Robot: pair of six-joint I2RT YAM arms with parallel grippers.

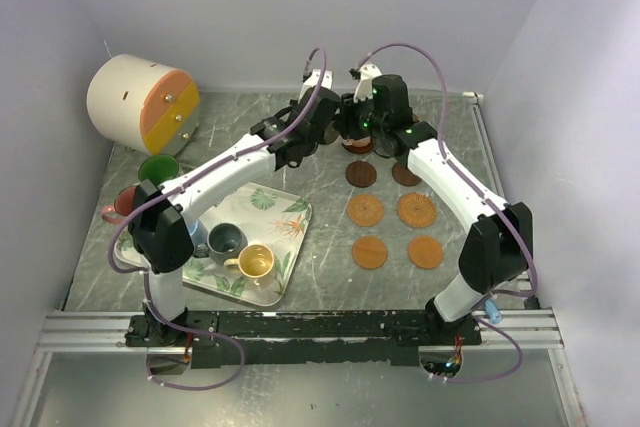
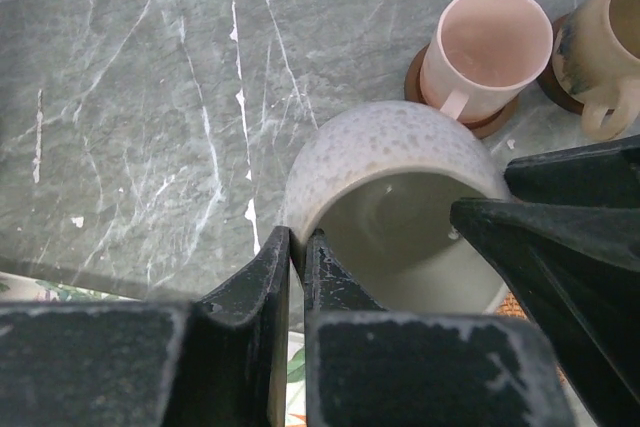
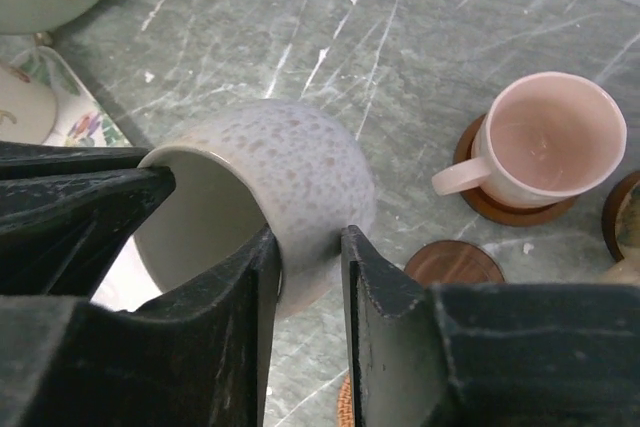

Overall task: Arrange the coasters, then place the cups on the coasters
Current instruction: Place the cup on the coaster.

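Cup [image 2: 390,162], cream with grey speckles

The top camera sees the whole table [image 1: 325,272] from above, and both wrist cameras look down closely on one speckled cup [image 2: 390,147] and pink cup [image 2: 495,42].

Table [image 1: 325,257], perhaps marble: coasters [image 1: 365,210], tray [image 1: 272,213]

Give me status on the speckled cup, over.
Left gripper shut on speckled cup rim. Right gripper closing on its wall too. Bare coaster just beside; pink cup already seated nearby, nothing blocking.
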